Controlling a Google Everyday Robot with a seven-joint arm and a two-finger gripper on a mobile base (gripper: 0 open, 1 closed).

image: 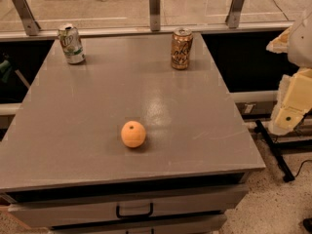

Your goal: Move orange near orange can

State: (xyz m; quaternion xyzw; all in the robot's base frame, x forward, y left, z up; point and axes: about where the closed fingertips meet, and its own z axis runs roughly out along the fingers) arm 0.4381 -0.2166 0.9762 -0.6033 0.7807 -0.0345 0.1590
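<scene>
The orange (133, 133) lies on the grey table top (87, 121), near the front and a little left of the middle, stem dimple facing up. The orange can (181, 48) stands upright at the back of the table, right of the middle, well apart from the orange. My gripper (291, 101) shows as cream-coloured parts at the right edge of the view, beyond the table's right side and far from both the orange and the can. It holds nothing that I can see.
A white-and-green can (71, 44) stands upright at the back left corner. A rail with metal posts (154, 8) runs behind the table. Drawers with a black handle (134, 211) are under the front edge. A black cable (275, 150) lies on the floor at the right.
</scene>
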